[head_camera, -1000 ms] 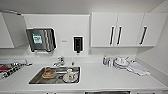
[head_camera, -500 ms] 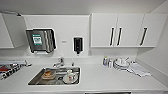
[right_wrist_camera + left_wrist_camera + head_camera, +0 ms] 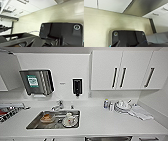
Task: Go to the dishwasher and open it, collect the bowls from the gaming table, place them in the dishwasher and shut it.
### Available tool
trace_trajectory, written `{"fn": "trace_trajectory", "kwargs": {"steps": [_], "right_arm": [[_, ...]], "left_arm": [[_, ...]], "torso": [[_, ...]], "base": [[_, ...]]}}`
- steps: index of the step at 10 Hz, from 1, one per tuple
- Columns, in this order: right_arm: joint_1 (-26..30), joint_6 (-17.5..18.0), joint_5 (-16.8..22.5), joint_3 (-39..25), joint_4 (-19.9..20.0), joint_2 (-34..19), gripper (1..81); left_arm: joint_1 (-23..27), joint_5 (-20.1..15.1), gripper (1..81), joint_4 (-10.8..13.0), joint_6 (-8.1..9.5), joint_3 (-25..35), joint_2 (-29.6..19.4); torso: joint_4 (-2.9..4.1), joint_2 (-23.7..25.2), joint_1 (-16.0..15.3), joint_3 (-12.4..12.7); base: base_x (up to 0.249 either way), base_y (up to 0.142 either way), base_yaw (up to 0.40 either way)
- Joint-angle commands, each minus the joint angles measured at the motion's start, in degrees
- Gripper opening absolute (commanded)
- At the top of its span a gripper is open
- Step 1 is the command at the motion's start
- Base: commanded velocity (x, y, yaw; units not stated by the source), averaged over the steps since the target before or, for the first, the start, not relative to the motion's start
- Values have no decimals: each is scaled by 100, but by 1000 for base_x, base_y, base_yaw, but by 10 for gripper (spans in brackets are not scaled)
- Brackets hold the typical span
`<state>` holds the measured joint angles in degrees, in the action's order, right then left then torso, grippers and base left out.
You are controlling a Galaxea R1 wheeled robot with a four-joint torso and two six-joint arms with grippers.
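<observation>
A steel-grey strip at the lower edge of the head view, under the white counter, looks like the top of the dishwasher. It is shut as far as it shows. A flat steel-grey panel between white cabinet fronts shows in the left wrist view, above the beige floor. The bowls and the gaming table are out of view. Each wrist view shows the robot's dark plate close to the floor.
A steel sink holds a brownish dish and a white cup on a plate. A towel dispenser and a soap dispenser hang on the wall. Stacked dishes and a cloth lie at the right, under white cupboards.
The whole head picture has shifted very slightly, so the camera has moved a little. Nothing on the counter has moved.
</observation>
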<state>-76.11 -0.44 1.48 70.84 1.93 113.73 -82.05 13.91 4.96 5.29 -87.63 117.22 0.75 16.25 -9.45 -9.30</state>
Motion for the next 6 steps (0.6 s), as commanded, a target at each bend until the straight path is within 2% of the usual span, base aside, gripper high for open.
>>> {"fn": "trace_trajectory", "kwargs": {"steps": [1, 4, 5, 6], "right_arm": [[855, 18, 239, -370, 633, -559, 811], [1145, 18, 239, -423, 835, -603, 811], [1215, 18, 248, -388, 967, -611, 811], [1303, 18, 257, -370, 1090, -646, 811]], "left_arm": [[738, -107, 811, 83, 16, 1246, -1270], [1204, -169, 811, 295, 7, 2257, -1903], [1292, -178, 811, 348, 7, 2469, -1948], [1388, -273, 811, 496, 7, 2729, -1982]], "torso": [[0, 549, -356, 9], [0, 1141, -726, -46], [0, 1342, -852, -46], [0, 1548, -982, -324]], "base": [[0, 0, 0], [0, 0, 0], [0, 0, 0], [0, 0, 0]]}}
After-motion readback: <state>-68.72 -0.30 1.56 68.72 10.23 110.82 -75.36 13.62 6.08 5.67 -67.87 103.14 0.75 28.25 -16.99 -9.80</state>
